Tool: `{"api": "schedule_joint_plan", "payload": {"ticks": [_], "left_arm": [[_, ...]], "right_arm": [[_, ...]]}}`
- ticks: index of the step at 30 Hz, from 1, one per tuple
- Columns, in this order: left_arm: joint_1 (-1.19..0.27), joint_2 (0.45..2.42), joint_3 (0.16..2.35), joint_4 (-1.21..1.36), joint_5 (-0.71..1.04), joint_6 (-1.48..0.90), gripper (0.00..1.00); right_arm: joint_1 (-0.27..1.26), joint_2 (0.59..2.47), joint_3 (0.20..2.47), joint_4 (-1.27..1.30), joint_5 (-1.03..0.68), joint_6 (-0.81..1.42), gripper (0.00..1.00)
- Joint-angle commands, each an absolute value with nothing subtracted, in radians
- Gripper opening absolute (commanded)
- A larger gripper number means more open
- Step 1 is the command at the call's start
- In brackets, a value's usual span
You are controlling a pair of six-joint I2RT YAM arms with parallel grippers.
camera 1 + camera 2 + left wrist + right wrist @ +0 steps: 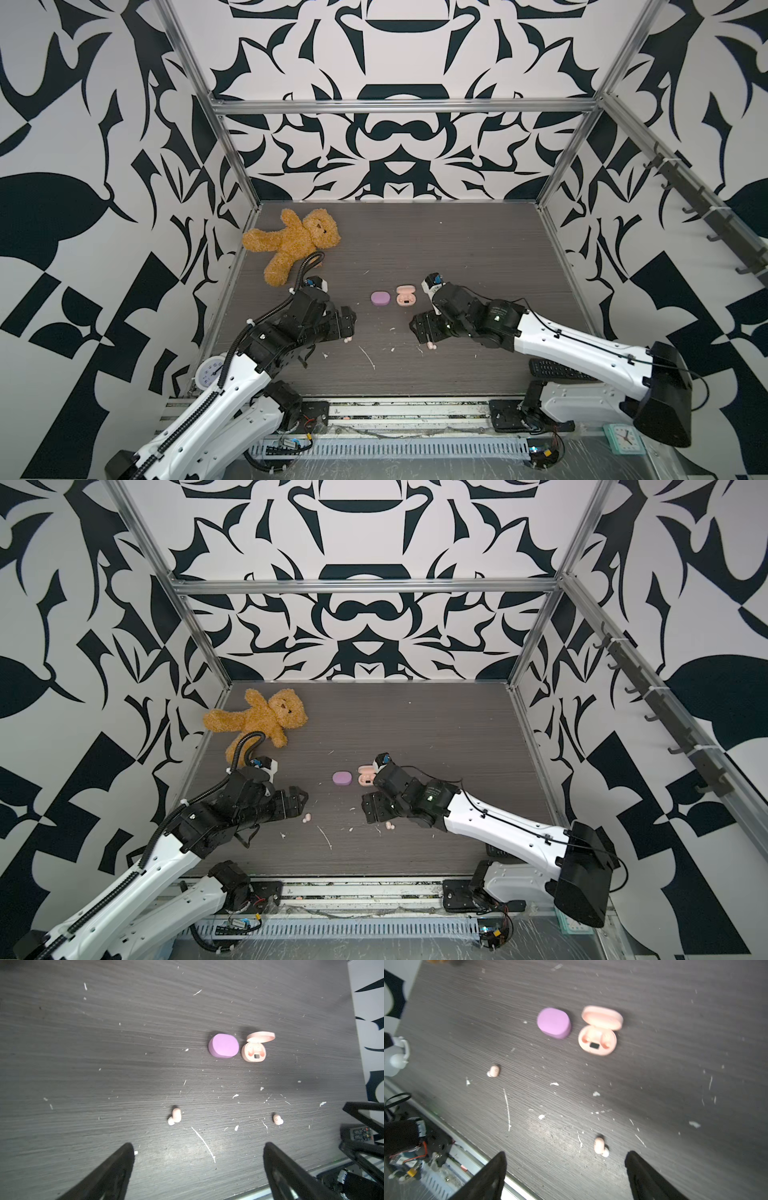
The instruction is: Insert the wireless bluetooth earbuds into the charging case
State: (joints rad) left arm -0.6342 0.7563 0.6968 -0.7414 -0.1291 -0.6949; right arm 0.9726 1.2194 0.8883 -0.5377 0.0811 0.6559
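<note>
Nothing in yet. Peach case [254, 1052] open (both holes bare), lilac case [224, 1045] shut. Left earbud [175, 1116], right earbud [277, 1119] loose on table [83, 1064], near peach case. Left gripper [198, 1145], right gripper [566, 1153] spread wide, holding nothing.

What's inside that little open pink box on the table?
Two empty moulded hollows and a small dark rectangle; no earbud sits in the open peach case. Both peach earbuds lie loose on the table. The shut lilac case beside it hides its inside.
</note>
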Motion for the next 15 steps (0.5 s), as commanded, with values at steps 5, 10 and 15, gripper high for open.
{"api": "schedule_joint_plan", "payload": {"ticks": [5,10,15], "left_arm": [[-0.705,0.815,0.638,-0.729,-0.146,-0.752,0.99],[-0.783,0.873,0.601,-0.685,-0.163,-0.731,0.99],[-0.879,0.937,0.594,-0.656,-0.202,-0.703,0.99]], "right_arm": [[0.995,1.223,0.800,-0.582,0.094,0.837,0.66],[1.003,1.283,0.791,-0.556,0.063,0.844,0.63],[1.003,1.344,0.803,-0.538,0.051,0.839,0.58]]}}
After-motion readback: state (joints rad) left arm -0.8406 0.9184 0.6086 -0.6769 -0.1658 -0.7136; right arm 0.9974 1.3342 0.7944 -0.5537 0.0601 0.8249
